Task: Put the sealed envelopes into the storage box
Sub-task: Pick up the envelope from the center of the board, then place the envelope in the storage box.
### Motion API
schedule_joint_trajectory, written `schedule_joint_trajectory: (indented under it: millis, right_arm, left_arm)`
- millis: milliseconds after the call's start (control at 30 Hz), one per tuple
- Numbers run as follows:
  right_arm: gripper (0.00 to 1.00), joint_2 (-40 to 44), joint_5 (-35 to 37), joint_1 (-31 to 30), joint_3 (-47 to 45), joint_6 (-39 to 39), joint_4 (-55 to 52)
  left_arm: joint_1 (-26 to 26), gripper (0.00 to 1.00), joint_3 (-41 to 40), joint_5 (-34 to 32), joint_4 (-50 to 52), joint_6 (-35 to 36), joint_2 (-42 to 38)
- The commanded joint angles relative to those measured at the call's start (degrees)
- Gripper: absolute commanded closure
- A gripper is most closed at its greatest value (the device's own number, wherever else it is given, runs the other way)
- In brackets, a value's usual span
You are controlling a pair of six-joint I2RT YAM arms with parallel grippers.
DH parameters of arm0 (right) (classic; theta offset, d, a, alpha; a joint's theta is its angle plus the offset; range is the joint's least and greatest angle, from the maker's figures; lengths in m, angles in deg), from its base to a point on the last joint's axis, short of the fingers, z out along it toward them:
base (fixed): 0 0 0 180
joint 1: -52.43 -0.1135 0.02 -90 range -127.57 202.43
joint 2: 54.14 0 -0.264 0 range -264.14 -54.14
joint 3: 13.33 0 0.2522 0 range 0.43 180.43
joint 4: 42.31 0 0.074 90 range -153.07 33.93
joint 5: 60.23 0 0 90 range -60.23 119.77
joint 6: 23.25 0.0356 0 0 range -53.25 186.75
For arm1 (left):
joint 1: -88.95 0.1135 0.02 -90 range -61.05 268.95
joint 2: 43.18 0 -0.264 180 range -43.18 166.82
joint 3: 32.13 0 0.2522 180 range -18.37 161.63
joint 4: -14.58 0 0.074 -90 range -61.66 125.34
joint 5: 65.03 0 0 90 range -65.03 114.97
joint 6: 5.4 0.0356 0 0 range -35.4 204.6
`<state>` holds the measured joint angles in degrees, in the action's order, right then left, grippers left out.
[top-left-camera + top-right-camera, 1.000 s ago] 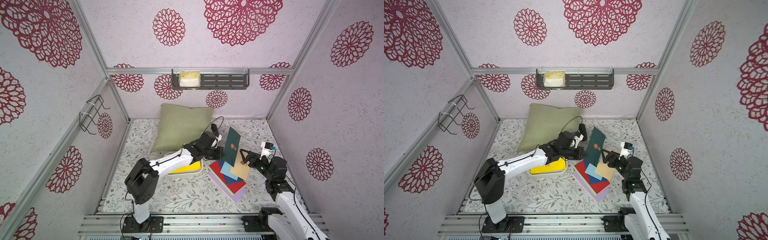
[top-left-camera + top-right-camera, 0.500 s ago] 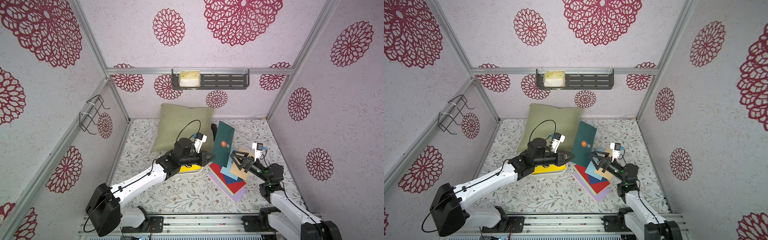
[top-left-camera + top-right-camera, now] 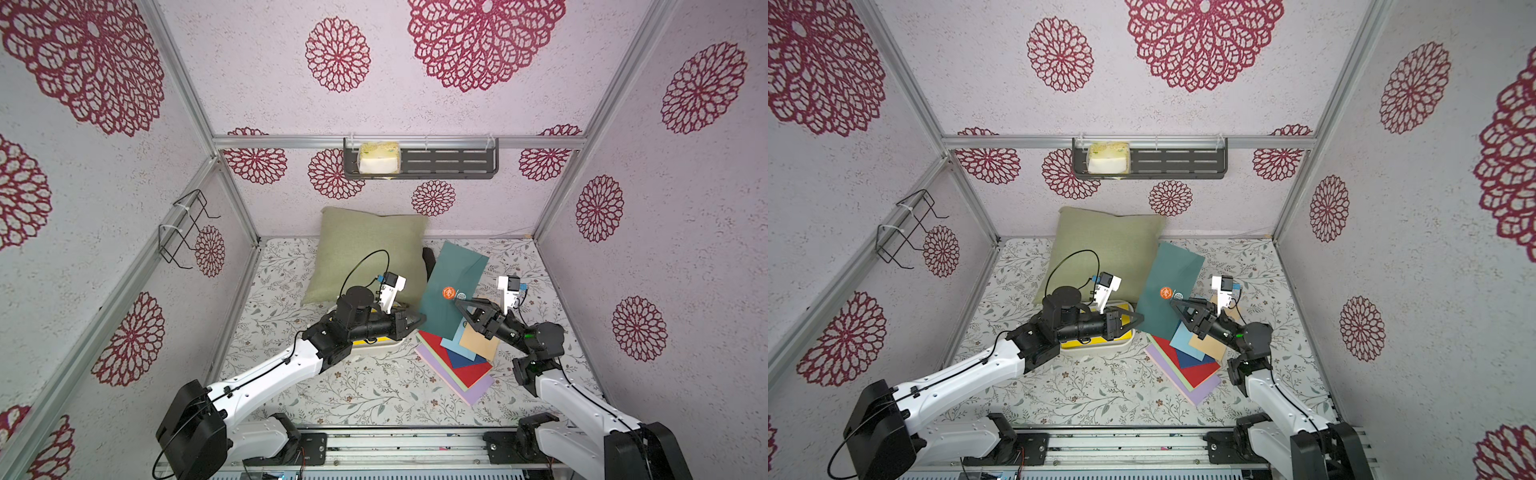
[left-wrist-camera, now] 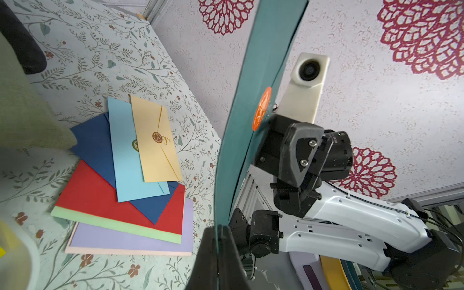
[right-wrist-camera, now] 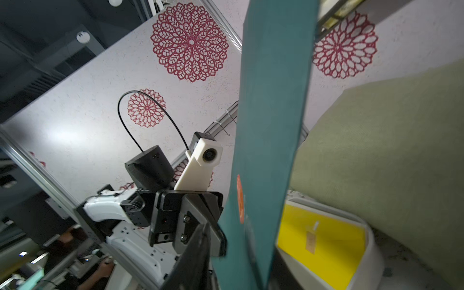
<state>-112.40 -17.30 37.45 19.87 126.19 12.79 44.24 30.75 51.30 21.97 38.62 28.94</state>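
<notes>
Left fingers (image 4: pixel 206 263): clenched on the lower edge of the teal envelope (image 3: pixel 453 278), upright at mid-frame.
Right fingers (image 3: pixel 463 304): at its orange seal (image 3: pixel 448 292); we cannot tell whether they grasp.
Storage box (image 3: pixel 1125 341): just left of the envelope, yellow envelope (image 5: pixel 326 241) inside.
Risk: we judge the sheet could buckle or slip if both arms pull.
Room: the cushion (image 3: pixel 370 249) crowds the box's upper rim; the pile (image 3: pixel 457 368) lies lower right.
</notes>
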Motion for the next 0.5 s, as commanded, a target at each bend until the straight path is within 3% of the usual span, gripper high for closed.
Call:
schedule_joint_trajectory:
  millis: [0, 33, 67, 167, 200, 333, 400, 467]
  right_arm:
    - [0.87, 1.19, 0.02, -0.39, 2.71, -1.25, -1.31]
    - [0.96, 1.4, 0.04, -0.52, 3.38, -2.7, -3.73]
    - [1.0, 1.57, -0.18, -0.72, 4.48, -5.12, -7.26]
    - [1.0, 1.59, -1.62, -1.98, 9.2, -15.42, -18.46]
    - [1.0, 1.42, -1.59, -2.81, 11.47, -20.36, -23.61]
    - [1.0, -1.23, 2.59, -6.72, 21.16, -38.42, -43.42]
    - [1.0, -5.07, 3.78, -8.94, 27.2, -47.42, -52.14]
    - [1.0, -11.63, 6.73, -12.41, 37.06, -61.35, -67.86]
  left_arm:
    - [-0.11, 1.0, -1.68, -0.98, -2.53, -1.08, -0.88]
    - [-0.05, 1.0, -2.11, -1.9, -2.36, -1.21, -1.11]
    - [-0.03, 0.88, -2.72, -3.03, -2.04, -1.31, -1.55]
    - [0.28, 0.35, -3.7, -8.87, 1.53, -1.78, -3.38]
    - [0.48, 0.27, -3.5, -12.88, 5.8, -1.52, -4.41]
    - [2.06, 0.16, -1.58, -34.51, 27.95, -2.77, -7.7]
    - [5.04, 0.16, -2.67, -39.2, 34.56, -3.82, -9.44]
    - [8.78, 0.16, -4.32, -41.74, 40.14, -5.01, -12.38]
